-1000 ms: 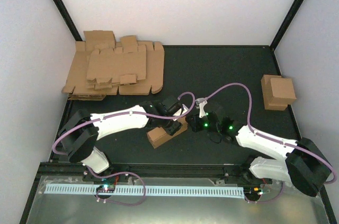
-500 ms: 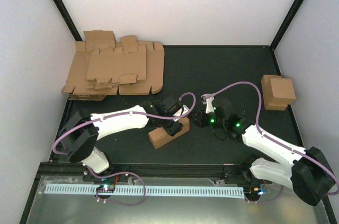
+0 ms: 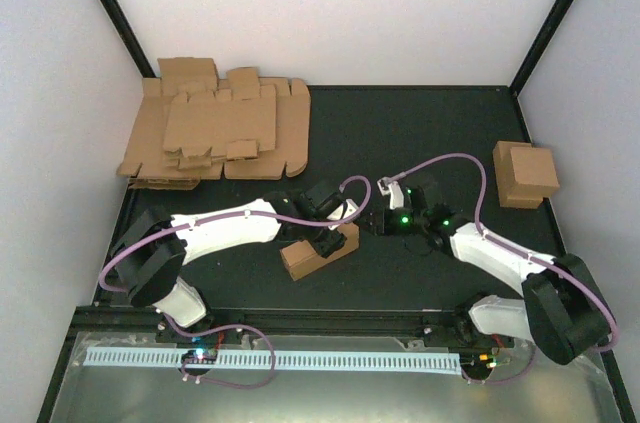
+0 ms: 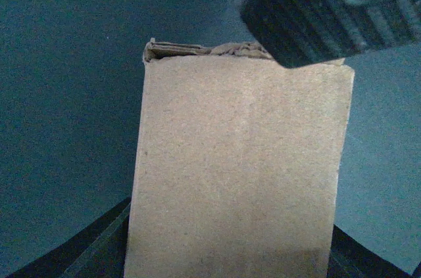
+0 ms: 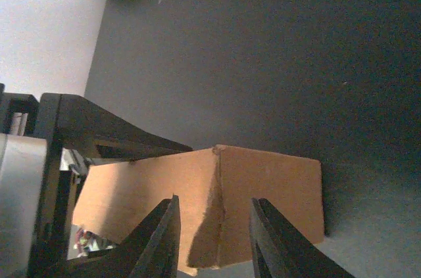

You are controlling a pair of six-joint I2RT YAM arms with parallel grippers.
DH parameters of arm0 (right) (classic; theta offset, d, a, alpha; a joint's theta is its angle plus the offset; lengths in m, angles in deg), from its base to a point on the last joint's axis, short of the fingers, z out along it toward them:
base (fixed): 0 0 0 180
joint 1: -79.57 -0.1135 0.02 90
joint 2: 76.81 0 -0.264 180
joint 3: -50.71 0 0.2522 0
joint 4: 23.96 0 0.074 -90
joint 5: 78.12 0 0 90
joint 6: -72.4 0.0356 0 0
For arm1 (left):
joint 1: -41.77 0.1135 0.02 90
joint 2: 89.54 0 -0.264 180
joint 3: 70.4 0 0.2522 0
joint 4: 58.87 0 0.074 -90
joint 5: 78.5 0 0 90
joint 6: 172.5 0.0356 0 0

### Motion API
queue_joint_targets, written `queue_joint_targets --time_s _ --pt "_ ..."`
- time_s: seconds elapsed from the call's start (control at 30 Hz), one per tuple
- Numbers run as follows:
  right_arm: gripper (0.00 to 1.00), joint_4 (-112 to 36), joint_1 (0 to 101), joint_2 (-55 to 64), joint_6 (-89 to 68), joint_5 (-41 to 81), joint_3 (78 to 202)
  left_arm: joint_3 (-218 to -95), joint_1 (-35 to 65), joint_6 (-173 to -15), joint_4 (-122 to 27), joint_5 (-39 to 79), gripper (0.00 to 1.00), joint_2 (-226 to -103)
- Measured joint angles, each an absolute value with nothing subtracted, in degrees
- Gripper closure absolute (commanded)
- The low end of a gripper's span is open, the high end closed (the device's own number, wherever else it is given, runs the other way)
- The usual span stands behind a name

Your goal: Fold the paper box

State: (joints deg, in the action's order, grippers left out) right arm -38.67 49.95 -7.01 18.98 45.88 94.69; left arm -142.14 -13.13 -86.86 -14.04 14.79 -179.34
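Cardboard blanks piled far left; left gripper clamps the paper box mid-table; right gripper just beside its right end, jaws apart, holding nothing; best hold left clamp steady, right fingers press end flap squarely, avoid crushing corner.

Closed brown paper box, askew, front-centre
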Motion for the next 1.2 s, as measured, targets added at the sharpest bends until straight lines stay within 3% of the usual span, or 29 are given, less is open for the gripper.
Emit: queue_joint_targets --time_s 0.47,0.87,1.2 --pt "0.98 -32.11 50.47 -6.35 20.68 52.09 91.04 -142.14 -13.37 -85.44 -14.14 14.88 0.42 -179.66" --pt "0.98 -33.71 50.62 -7.40 18.32 51.63 91.01 -143.12 -13.52 -85.48 -13.07 14.81 0.43 -180.32" --pt "0.98 -44.27 46.01 -9.83 12.62 41.33 95.56 -144.48 -13.87 -87.30 -11.70 14.68 0.44 -181.17"
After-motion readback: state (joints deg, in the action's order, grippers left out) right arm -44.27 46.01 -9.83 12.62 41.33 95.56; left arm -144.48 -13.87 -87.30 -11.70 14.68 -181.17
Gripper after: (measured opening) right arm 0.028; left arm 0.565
